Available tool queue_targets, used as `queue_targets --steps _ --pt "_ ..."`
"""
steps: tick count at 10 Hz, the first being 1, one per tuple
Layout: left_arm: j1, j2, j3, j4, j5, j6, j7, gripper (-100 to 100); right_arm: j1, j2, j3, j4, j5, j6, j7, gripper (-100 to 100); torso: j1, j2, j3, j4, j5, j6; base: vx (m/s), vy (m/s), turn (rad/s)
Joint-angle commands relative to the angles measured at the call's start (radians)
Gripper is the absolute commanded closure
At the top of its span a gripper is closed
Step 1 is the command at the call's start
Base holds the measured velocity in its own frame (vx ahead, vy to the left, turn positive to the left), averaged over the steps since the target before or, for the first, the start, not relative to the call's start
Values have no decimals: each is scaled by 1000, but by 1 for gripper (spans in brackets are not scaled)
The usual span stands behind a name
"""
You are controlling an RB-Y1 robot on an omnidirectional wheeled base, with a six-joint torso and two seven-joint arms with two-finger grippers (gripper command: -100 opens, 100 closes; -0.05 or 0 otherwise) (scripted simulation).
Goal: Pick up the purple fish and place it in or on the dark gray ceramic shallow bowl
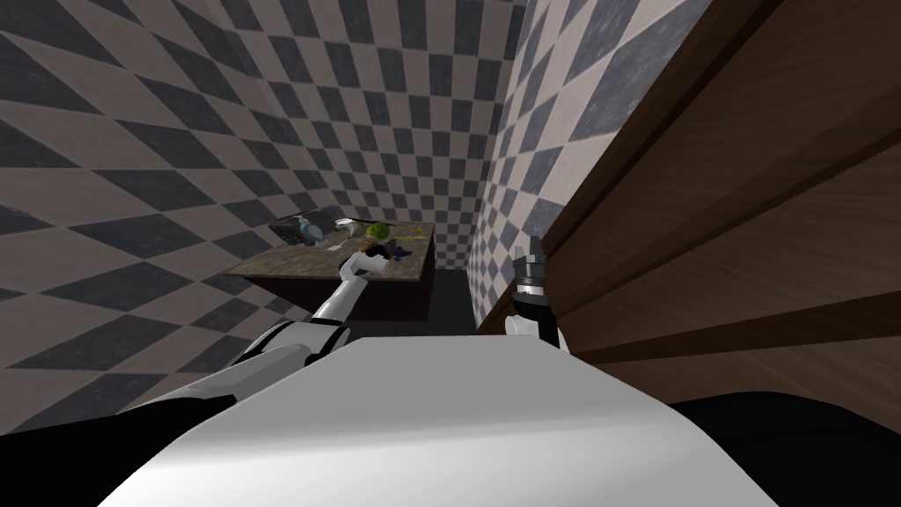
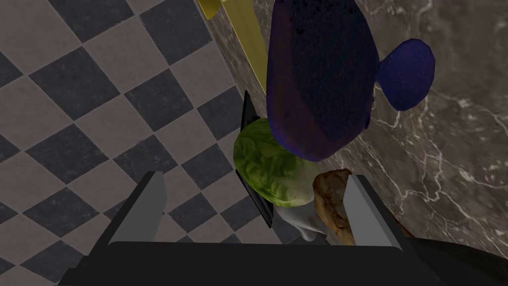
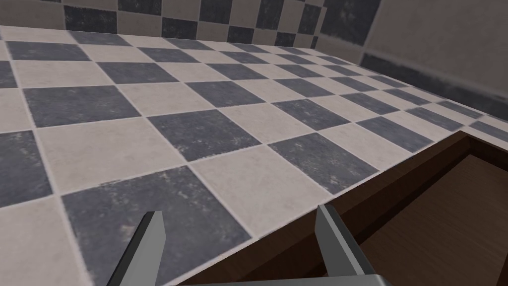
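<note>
Fish (image 2: 317, 84), purple, is lying on desk (image 2: 446, 149) at 11 o'clock, beside lettuce (image 2: 270, 169); left jaws are hovering apart near it. Right jaws are standing apart at 1 o'clock.

No text, label, brand, number or sign could be read anywhere: the checkered walls, the brown wood and the marbled surface (image 2: 446, 149) all stood unmarked.

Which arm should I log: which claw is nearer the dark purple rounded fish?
Left. The left claw hangs just short of the purple fish; the right claw is away beside the brown wooden furniture.
</note>
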Motion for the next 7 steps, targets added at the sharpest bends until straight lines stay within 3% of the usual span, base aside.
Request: queue_targets --steps 1,4,7 --pt "-24 9 -2 39 10 38 5 -100 0 0 0 0 0 0 0 0 0 0 0 0 0 0 -17 -25 -23" --pt "-99 42 -8 123 50 109 18 -100 0 0 0 0 0 0 0 0 1 -1 -1 0 0 0 -13 -20 -39" --pt "-134 58 -11 180 69 141 24 -100 0 0 0 0 0 0 0 0 1 -1 0 0 0 0 -13 -19 -32"
